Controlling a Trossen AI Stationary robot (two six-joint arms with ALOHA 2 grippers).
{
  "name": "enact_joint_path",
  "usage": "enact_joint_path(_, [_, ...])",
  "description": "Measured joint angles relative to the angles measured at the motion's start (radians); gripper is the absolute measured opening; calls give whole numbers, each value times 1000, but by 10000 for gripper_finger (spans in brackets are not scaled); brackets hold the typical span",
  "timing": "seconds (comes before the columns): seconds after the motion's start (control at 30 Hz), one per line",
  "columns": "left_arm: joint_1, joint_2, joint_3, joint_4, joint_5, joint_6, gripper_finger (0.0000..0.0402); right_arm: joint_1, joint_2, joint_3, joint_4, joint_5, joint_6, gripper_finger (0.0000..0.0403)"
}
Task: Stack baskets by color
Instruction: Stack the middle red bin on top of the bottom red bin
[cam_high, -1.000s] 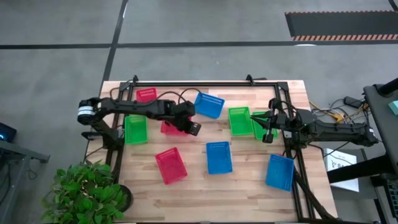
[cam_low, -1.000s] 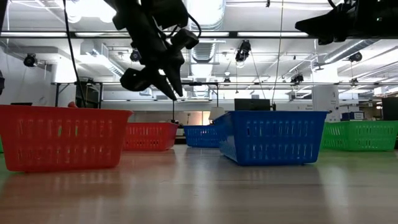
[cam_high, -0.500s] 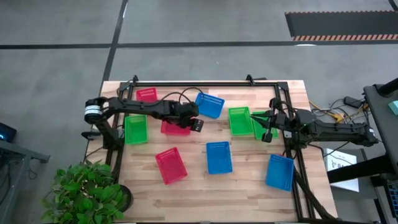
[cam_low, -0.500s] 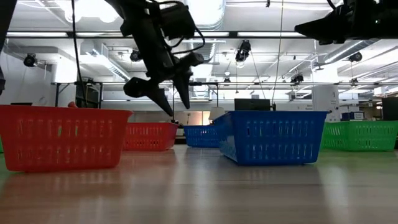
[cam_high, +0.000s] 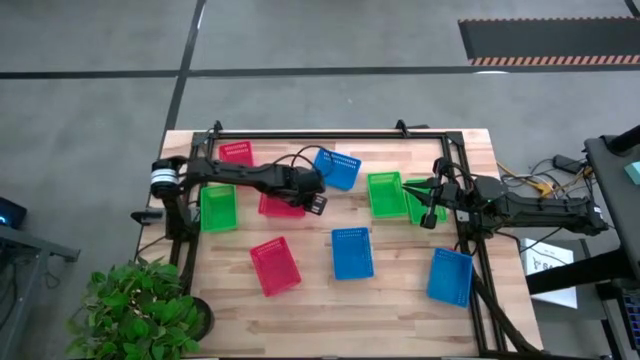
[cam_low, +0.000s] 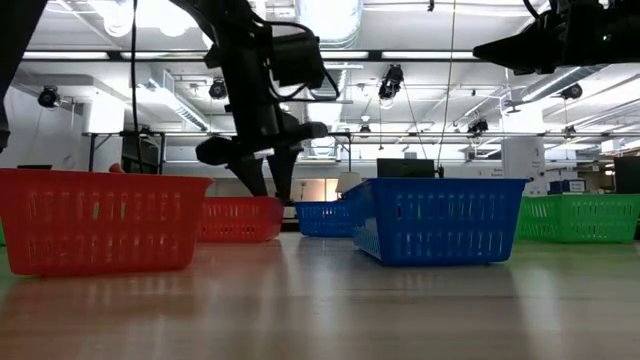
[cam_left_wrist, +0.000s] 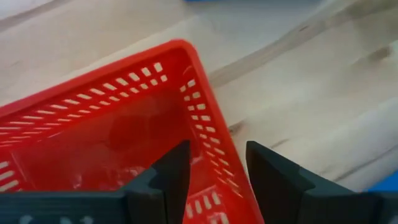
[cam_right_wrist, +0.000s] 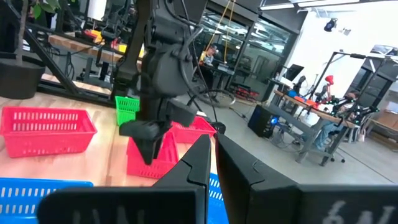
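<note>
One red basket sits near tabletop's far-left area; my left end effector is spread, fingers straddling its end wall. Light, stiff, springy lattice, so I'd pinch the rim. Right end effector closed, parked by right edge.

Grey concrete floor, potted plant, ceiling lights

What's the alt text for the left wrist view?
The left end effector, fingers open, straddles the side wall of a red basket, one finger inside the basket and the other outside over the wooden table. The basket's perforated corner points forward between the fingers.
</note>
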Motion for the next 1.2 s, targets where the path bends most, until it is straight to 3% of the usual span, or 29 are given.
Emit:
enact_joint_path(0.3, [0,37,0,13,-20,27,129,0,0,0,-1,0,-2,18])
enact_joint_path(0.6, [-2,32,-1,9,-27,37,10,0,0,0,-6,0,-8,18])
enact_joint_path(0.87, [-24,-11,4,-17,-39,58,1,0,0,0,-11,0,-19,18])
enact_joint_path(1.07, [-107,-80,74,-144,-155,93,0,0,1,0,-15,1,-36,18])
enact_joint_path(1.2, [-182,-101,143,-174,-181,134,0,0,1,1,-15,22,-53,18])
